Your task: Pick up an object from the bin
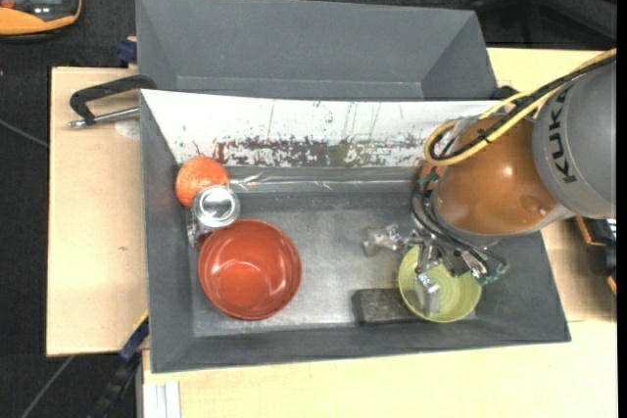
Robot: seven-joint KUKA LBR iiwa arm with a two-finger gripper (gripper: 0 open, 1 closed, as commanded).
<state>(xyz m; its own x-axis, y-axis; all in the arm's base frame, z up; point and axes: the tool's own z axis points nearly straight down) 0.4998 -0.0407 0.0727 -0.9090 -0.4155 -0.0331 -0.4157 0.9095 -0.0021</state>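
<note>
My gripper [428,282] reaches down into a yellow-green cup [453,301] that stands upright near the bin's front right. A dark grey rectangular block [377,305] lies flat just left of the cup, touching or nearly touching it. A silvery metal finger of the gripper is a little behind and left of the cup.
A red bowl [249,269] stands at the front left, with a silver can [216,207] and an orange-red ball [201,178] behind it in the back left corner. The arm with its orange cover and cables hangs over the bin's right side.
</note>
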